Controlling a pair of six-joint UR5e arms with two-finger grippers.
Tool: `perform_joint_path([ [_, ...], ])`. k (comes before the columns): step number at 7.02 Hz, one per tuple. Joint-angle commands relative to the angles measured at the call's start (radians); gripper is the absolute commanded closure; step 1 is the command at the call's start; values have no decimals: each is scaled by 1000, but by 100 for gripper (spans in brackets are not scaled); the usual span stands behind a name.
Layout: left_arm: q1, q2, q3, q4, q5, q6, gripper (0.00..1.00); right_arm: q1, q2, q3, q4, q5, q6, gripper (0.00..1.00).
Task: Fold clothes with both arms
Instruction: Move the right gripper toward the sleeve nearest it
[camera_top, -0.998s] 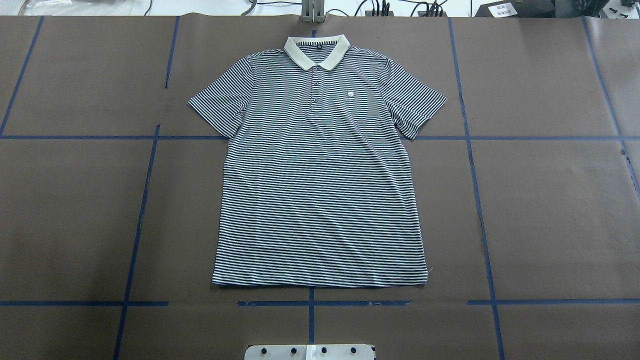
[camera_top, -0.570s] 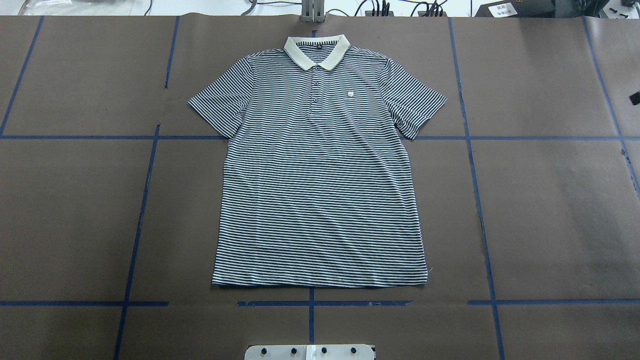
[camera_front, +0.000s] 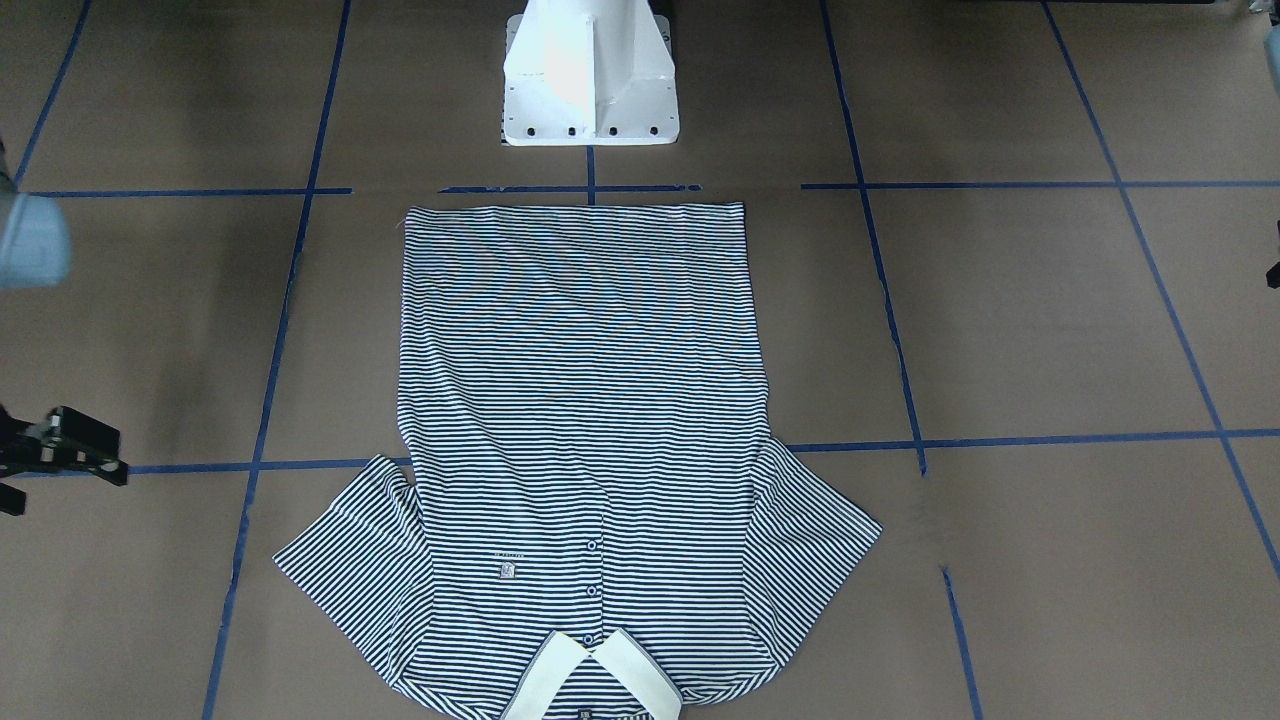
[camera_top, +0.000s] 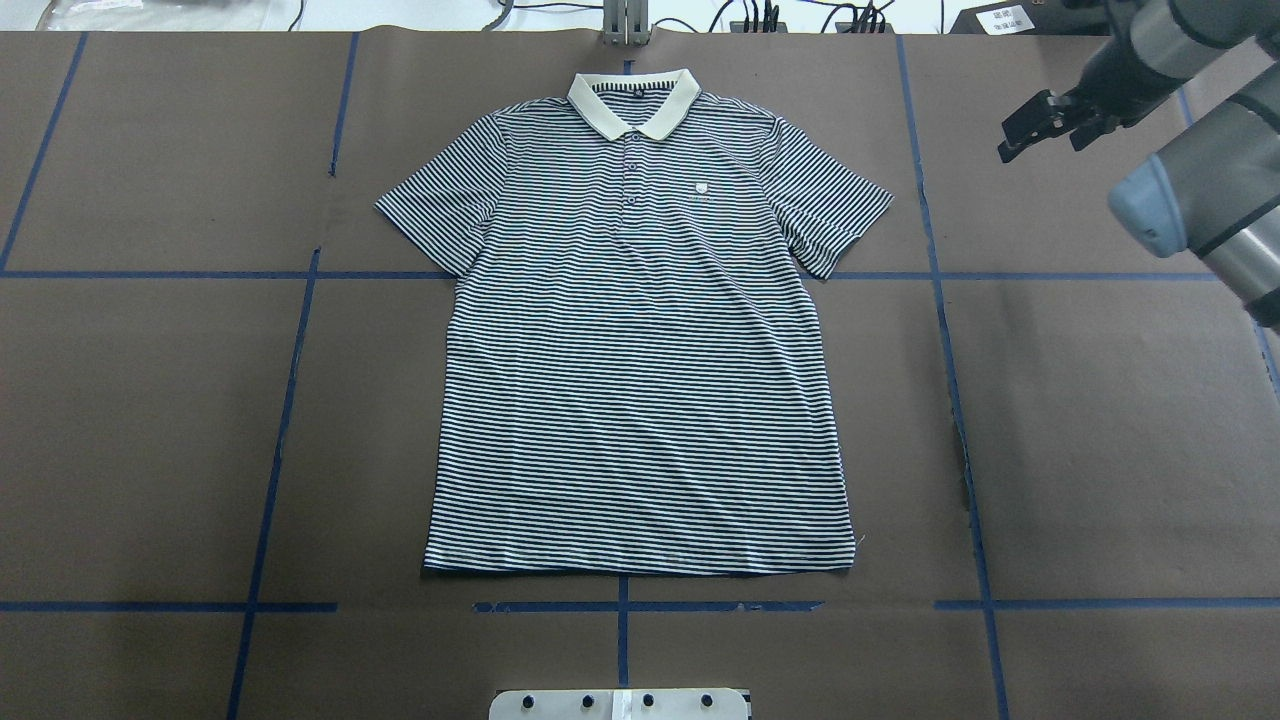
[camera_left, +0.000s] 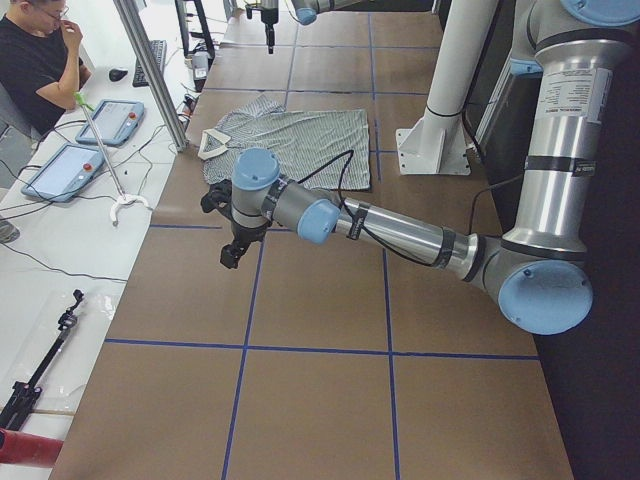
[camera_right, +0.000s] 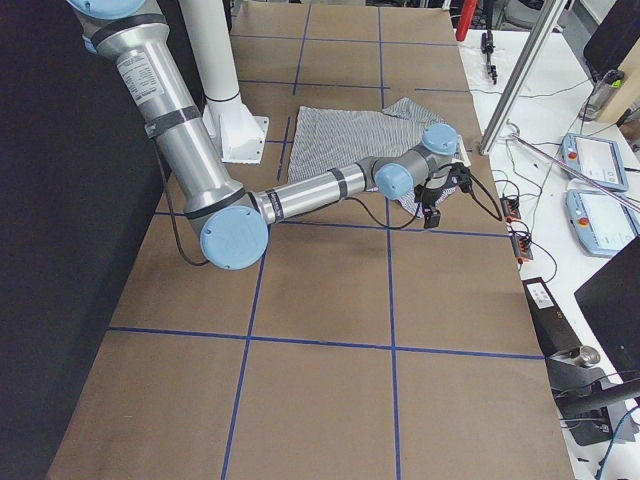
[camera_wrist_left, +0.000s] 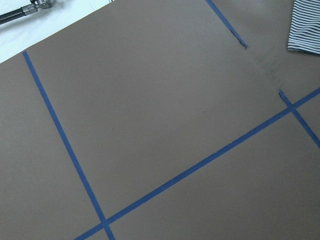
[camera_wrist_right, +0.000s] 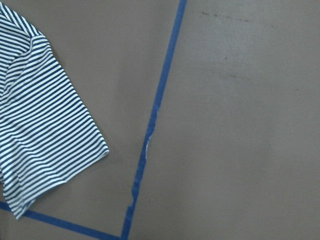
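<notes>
The striped polo shirt (camera_top: 640, 350) lies flat and spread out, front up, with its cream collar (camera_top: 632, 100) at the table's far edge. My right gripper (camera_top: 1040, 140) hovers above the table to the right of the shirt's right sleeve (camera_top: 830, 215), apart from it; its jaws look open and empty. The right wrist view shows that sleeve (camera_wrist_right: 45, 130) below it. My left gripper (camera_left: 230, 255) shows only in the exterior left view, over bare table left of the shirt; it is open. The left wrist view shows a sleeve corner (camera_wrist_left: 306, 27).
Blue tape lines (camera_top: 950, 400) mark a grid on the brown table cover. The white pedestal base (camera_front: 590, 80) stands at the near edge behind the shirt's hem. A seated operator (camera_left: 35, 60) and tablets (camera_left: 60, 170) are beyond the far edge.
My right arm and gripper have come into the overhead view from the right edge, toward the shirt's right sleeve. The shirt has not moved.
</notes>
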Motion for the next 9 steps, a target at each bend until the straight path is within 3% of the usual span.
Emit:
perform_joint_path([
  [1,70,-53,19,-61,5,-173,0,-70,91,-97,89,-52,143,0],
  [2,70,-52,19,-82,5,-187,0,-114,89,-201,319,-90,294,0],
  [3,70,-52,14,-86,5,-196,0,-164,90,-234,408,-180,364,0],
  [7,70,-52,14,-106,3,-247,0,-219,98,-287,403,-274,352,5],
  [9,70,-52,13,-106,1,-247,0,-222,130,-323,406,-280,352,16],
])
